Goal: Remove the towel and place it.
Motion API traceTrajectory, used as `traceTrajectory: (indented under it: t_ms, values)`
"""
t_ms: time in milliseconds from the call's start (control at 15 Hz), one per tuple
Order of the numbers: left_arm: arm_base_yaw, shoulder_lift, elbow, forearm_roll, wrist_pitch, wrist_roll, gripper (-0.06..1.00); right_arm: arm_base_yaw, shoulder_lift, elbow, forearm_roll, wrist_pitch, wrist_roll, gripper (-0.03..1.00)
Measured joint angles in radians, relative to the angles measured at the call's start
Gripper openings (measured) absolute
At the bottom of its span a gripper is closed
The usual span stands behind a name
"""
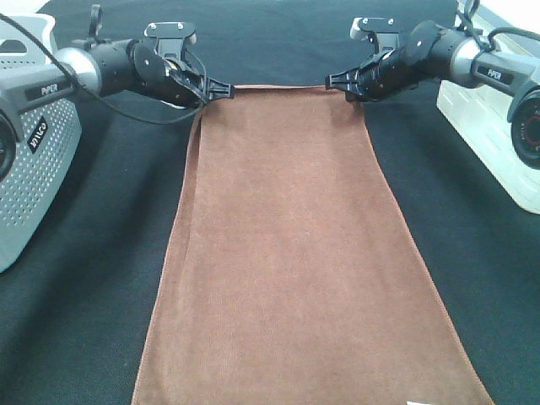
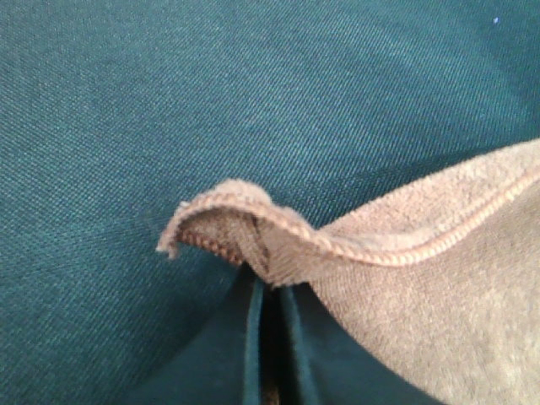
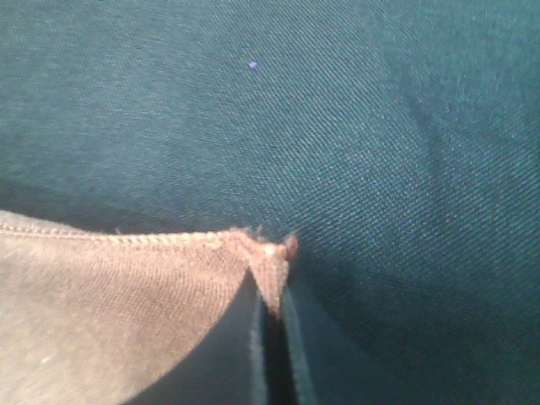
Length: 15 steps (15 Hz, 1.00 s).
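The brown towel (image 1: 295, 253) lies lengthwise down the middle of the black table covering (image 1: 84, 321), with a small white tag (image 1: 419, 402) at its near right corner. My left gripper (image 1: 224, 87) is shut on the towel's far left corner, which curls up between the fingers in the left wrist view (image 2: 245, 228). My right gripper (image 1: 331, 83) is shut on the far right corner, pinched between the fingers in the right wrist view (image 3: 272, 270). The far edge is stretched between the two grippers.
A grey perforated basket stands at the left edge and a white one (image 1: 489, 126) at the right edge. A cable runs across the left arm. Black covering shows on both sides of the towel.
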Motion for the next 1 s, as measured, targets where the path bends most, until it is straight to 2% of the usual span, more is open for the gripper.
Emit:
traceTrajectory:
  t_ms: [267, 400, 467, 533, 667, 733, 800, 867, 1000]
  values:
    - [0.000, 0.025, 0.000, -0.020, -0.031, 0.001, 0.04, 0.000, 0.001, 0.000, 0.031, -0.036, 0.000, 0.02]
    - [0.000, 0.032, 0.000, -0.035, -0.049, 0.001, 0.09, 0.000, 0.001, 0.000, 0.050, -0.052, 0.000, 0.12]
    - [0.000, 0.032, 0.000, -0.035, -0.049, 0.001, 0.09, 0.000, 0.001, 0.000, 0.050, -0.052, 0.000, 0.12]
    - [0.000, 0.039, 0.000, -0.037, -0.058, 0.002, 0.21, 0.000, 0.005, 0.000, 0.065, -0.069, 0.000, 0.32]
    - [0.000, 0.039, 0.000, -0.037, -0.065, 0.002, 0.38, 0.000, 0.023, 0.000, 0.080, -0.081, 0.000, 0.50]
    - [0.000, 0.039, 0.000, -0.037, -0.067, 0.003, 0.47, -0.001, 0.033, 0.000, 0.081, -0.081, 0.000, 0.55]
    - [0.000, 0.039, 0.000, -0.037, -0.067, 0.003, 0.47, -0.001, 0.033, 0.000, 0.081, -0.081, 0.000, 0.55]
    - [0.000, 0.039, 0.000, -0.037, -0.067, 0.003, 0.55, -0.003, 0.038, 0.000, 0.081, -0.077, 0.000, 0.57]
    - [0.000, 0.039, 0.000, -0.037, -0.070, 0.003, 0.62, -0.013, 0.039, 0.000, 0.085, -0.071, 0.000, 0.58]
